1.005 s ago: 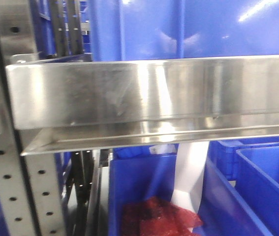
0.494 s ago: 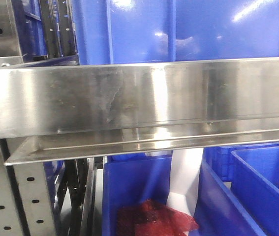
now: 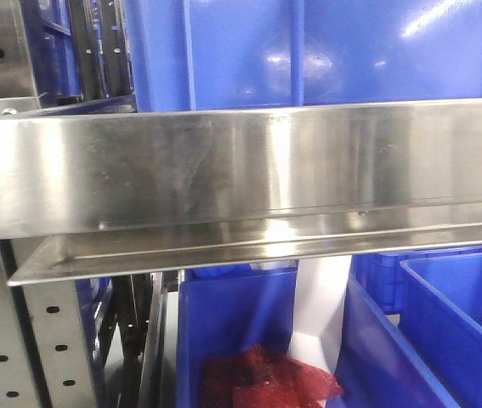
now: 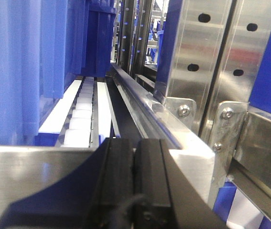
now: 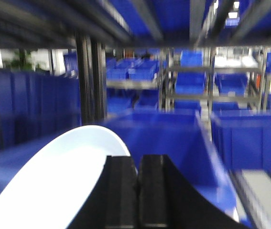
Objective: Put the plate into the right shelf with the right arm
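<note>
Our right gripper (image 5: 137,183) is clamped on the rim of the plate (image 5: 63,186), held aloft before blue bins (image 5: 164,133). We judge that setting it on the right shelf (image 3: 249,170) remains undone.

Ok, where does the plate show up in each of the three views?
Exterior front-facing: not in it; only the steel shelf and blue bins show.
Left wrist: not in it.
Right wrist: lower left, the plate runs up to the fingers of the right gripper.
Shared landmark: the blue bins, which appear in all three views.
</note>
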